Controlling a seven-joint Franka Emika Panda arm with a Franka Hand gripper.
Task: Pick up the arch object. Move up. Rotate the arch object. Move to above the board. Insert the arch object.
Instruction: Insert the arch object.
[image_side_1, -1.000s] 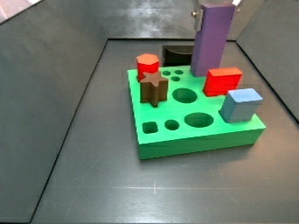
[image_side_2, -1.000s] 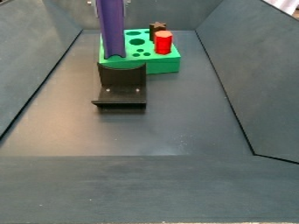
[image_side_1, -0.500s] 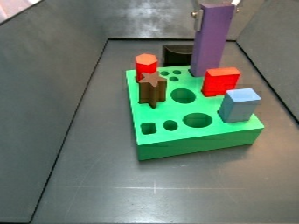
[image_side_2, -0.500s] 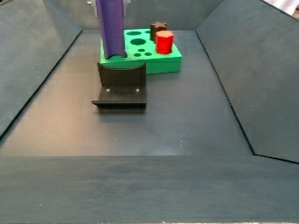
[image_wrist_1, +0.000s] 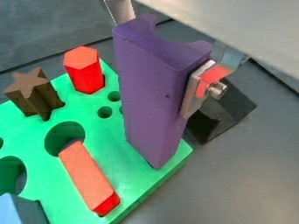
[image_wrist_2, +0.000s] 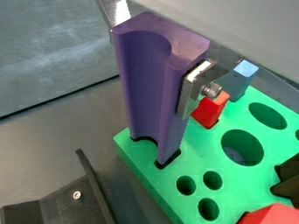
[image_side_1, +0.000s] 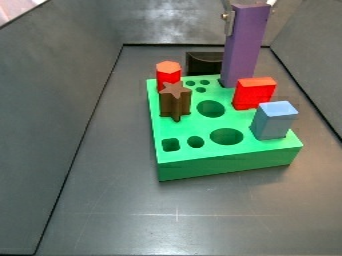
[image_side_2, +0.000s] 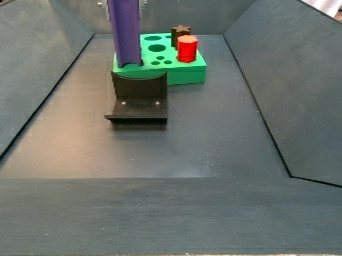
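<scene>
The arch object (image_wrist_1: 156, 96) is a tall purple block standing upright with its lower end on top of a hole at the corner of the green board (image_wrist_1: 128, 179). It also shows in a wrist view (image_wrist_2: 156, 87) and in both side views (image_side_1: 245, 45) (image_side_2: 126, 32). My gripper (image_wrist_1: 158, 48) is shut on the arch object near its top; a silver finger (image_wrist_1: 194, 81) presses one side, the opposite finger is hidden behind the block. The gripper (image_side_1: 245, 6) sits at the top edge in a side view. The board (image_side_1: 234, 155) (image_side_2: 187, 72) (image_wrist_2: 239, 188) lies on the dark floor.
On the board stand a red hexagonal piece (image_side_1: 167, 73), a brown star piece (image_side_1: 174, 98), a red block (image_side_1: 254, 92) and a blue block (image_side_1: 277, 119). Several round holes (image_side_1: 214, 106) are open. The dark fixture (image_side_2: 138, 96) stands beside the board. Grey walls enclose the floor.
</scene>
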